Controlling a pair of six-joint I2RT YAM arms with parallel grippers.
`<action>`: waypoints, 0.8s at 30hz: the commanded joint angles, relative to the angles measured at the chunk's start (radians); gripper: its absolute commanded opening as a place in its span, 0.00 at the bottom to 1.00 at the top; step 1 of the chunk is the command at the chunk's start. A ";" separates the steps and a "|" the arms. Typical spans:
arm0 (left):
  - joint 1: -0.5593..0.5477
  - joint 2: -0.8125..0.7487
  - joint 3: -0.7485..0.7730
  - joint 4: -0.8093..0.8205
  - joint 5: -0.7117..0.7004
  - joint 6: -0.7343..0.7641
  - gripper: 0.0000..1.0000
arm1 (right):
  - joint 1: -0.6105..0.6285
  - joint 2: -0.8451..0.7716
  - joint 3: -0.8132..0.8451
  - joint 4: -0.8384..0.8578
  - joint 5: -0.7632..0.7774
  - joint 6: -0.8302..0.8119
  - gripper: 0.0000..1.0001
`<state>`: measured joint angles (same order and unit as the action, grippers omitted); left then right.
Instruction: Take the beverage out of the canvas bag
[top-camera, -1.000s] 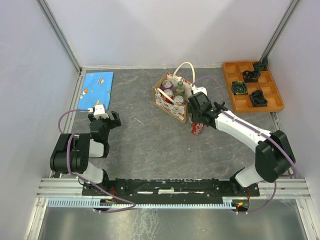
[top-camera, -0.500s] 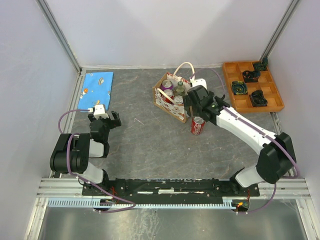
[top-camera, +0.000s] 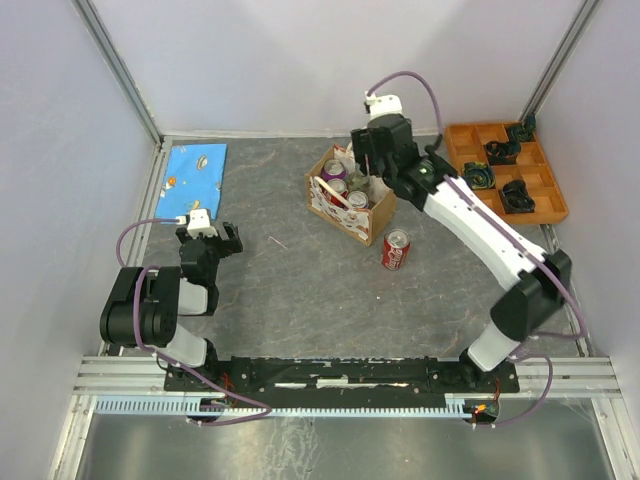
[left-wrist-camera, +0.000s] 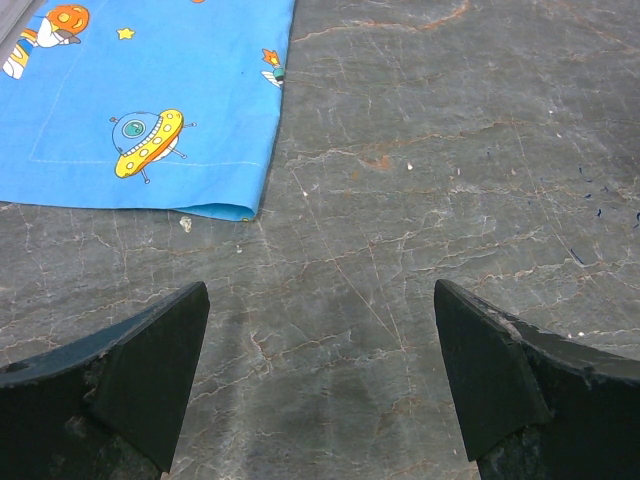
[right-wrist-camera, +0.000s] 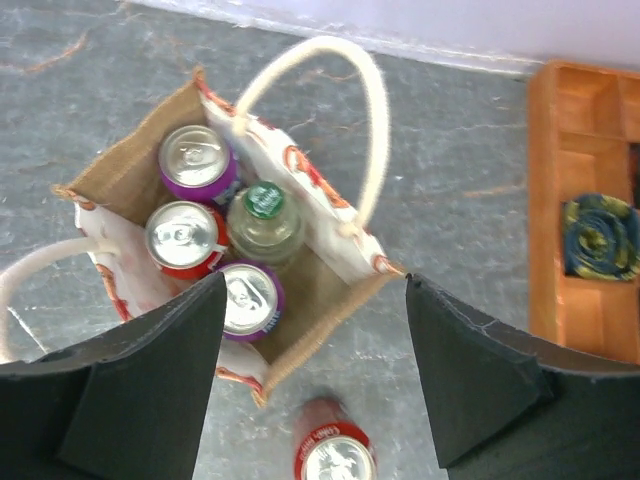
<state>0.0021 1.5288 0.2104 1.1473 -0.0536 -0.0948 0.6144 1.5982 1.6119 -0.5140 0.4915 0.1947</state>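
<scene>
While the left gripper (left-wrist-camera: 320, 288) rests close to its base, fingers apart over bare table and holding nothing, it does nothing to steady anything, and that matters further out. Beyond it, 1 red can (top-camera: 396, 250) stands upright on the table, just beside the near corner of the canvas bag (top-camera: 335, 213), so 1 beverage is already out. It stands roughly under the right arm's line of reach, and a low forearm or a careless swing back could knock it over and send it rolling.

The bag stands upright mid-table, open at the top, with 4 drinks packed touching one another: 2 purple cans (right-wrist-camera: 197, 160), 1 red-sided can (right-wrist-camera: 183, 236) and 1 green-capped bottle (right-wrist-camera: 264, 215). The right gripper (right-wrist-camera: 315, 282) hangs above it, fingers spread wide and empty. With so little room between the drinks, a descending finger may land on a neighbour's rim instead of slipping beside the target. The bag looks light and nobody pins it, so a snug can could drag it upward or tip it. The cream handle (right-wrist-camera: 340, 60) arching over the far side could snag a finger.

Farthest back, the orange tray (top-camera: 452, 150) and the blue cloth (top-camera: 197, 172) lie well apart and seem out of harm's way.
</scene>
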 joint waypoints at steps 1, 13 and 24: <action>-0.005 -0.011 0.021 0.035 -0.025 0.064 0.99 | 0.001 0.160 0.147 -0.095 -0.116 -0.022 0.78; -0.005 -0.010 0.021 0.035 -0.024 0.064 0.99 | -0.008 0.328 0.229 -0.200 -0.212 0.013 0.84; -0.004 -0.011 0.021 0.034 -0.023 0.064 0.99 | -0.014 0.416 0.213 -0.233 -0.266 0.040 0.93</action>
<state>0.0021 1.5288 0.2104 1.1469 -0.0540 -0.0948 0.6022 1.9862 1.8027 -0.7368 0.2512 0.2195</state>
